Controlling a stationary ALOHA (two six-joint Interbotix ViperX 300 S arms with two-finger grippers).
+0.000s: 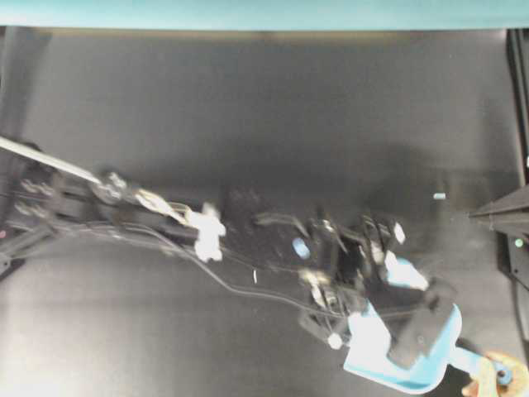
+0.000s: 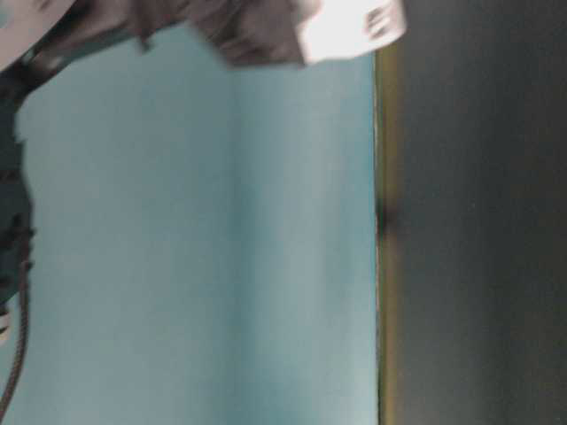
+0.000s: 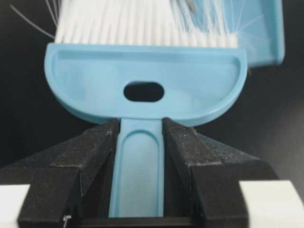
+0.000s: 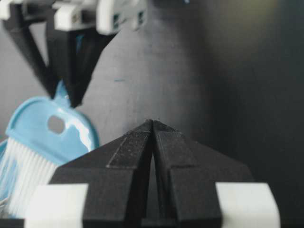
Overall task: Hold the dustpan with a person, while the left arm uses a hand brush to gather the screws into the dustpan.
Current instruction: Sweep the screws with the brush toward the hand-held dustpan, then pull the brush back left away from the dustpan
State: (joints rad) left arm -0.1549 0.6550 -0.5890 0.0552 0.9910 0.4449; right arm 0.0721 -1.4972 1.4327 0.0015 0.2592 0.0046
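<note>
My left gripper [image 3: 140,121] is shut on the thin handle of the light blue hand brush [image 3: 142,80]. Its white bristles [image 3: 142,21] point away from me toward the light blue dustpan [image 3: 268,33]. Overhead, the left gripper [image 1: 416,329] hangs over the dustpan [image 1: 434,372] at the lower right. The person's hand [image 1: 489,380] holds the dustpan's handle at the frame corner. A thin grey piece among the bristles [image 3: 190,5] may be one of the screws. A pale sliver [image 1: 254,275] lies on the mat under the arm. My right gripper [image 4: 153,122] is shut and holds nothing, parked at the right edge [image 1: 475,215].
The black mat [image 1: 248,124] covers the table and a teal wall [image 1: 248,12] runs along the far edge. A small pale mark [image 1: 439,196] sits left of the right gripper. The left arm and its cables [image 1: 165,219] cross the mat's left half.
</note>
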